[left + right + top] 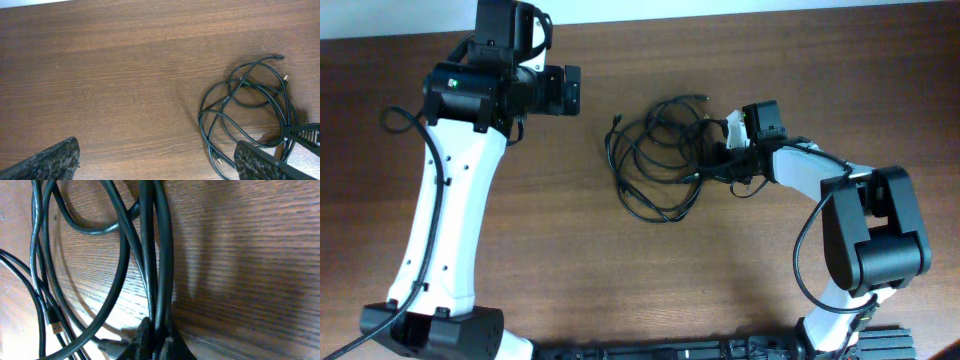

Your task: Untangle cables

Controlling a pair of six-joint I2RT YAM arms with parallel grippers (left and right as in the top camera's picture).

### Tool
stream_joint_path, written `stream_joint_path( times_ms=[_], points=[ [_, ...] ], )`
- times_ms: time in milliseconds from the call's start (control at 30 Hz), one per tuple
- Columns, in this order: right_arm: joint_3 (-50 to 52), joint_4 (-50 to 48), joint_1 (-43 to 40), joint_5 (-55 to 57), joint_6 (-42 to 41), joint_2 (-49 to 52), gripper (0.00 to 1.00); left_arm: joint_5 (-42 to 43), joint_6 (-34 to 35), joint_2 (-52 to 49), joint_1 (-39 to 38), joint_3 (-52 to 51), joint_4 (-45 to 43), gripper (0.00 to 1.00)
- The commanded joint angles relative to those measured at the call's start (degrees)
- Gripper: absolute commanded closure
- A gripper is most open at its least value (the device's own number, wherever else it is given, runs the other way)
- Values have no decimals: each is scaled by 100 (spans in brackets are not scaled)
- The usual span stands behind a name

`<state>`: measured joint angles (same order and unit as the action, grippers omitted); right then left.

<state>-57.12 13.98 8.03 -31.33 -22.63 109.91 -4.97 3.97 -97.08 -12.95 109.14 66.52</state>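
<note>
Plainly at an early stage, the untangling job shows the cables (162, 255) bunched in one loose knot near the middle of the wooden worktop (620, 280), loops lying over loops and no strand yet drawn free. By the look of things, the only step made is a first hold: the right gripper (152, 342), reaching in at the tangle's right edge, has its jaws pressed together on a few strands that run side by side up through the right wrist view. Exactly how many cords sit in that pinch cannot be told. The left gripper (162, 160) hangs over bare wood well to the left of the bundle, its jaws spread wide and holding nothing. Everything that counts is left to do: pulling the loops apart, separating each cord and laying them out singly.

The cords are thin, round and black, with a smooth, faintly glossy sheath that catches light along its curves. They bend in soft arcs, not sharp kinks, which suggests they will slide over each other readily when tugged. A small plug (54, 324) with a gold-coloured metal tip shows among the lower strands, and other little ends poke from the rim of the heap. Beneath it all, the worktop is flat, brown and finely grained, with a dull sheen.
</note>
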Motion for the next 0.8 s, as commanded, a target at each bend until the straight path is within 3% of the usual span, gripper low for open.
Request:
stream_joint_path(
  times_ms=[0, 233, 300, 400, 767],
  points=[
    [181, 111, 48, 332, 46, 286, 96, -66, 55, -48, 26, 46, 2, 1],
    [179, 122, 48, 328, 48, 188, 96, -66, 55, -48, 26, 46, 2, 1],
    [179, 118, 48, 339, 94, 131, 87, -63, 55, -46, 26, 46, 2, 1],
    [179, 118, 48, 369, 92, 107, 82, -66, 55, -48, 26, 46, 2, 1],
    [179, 164, -308, 356, 94, 101, 82, -66, 55, -48, 26, 46, 4, 1]
  ],
)
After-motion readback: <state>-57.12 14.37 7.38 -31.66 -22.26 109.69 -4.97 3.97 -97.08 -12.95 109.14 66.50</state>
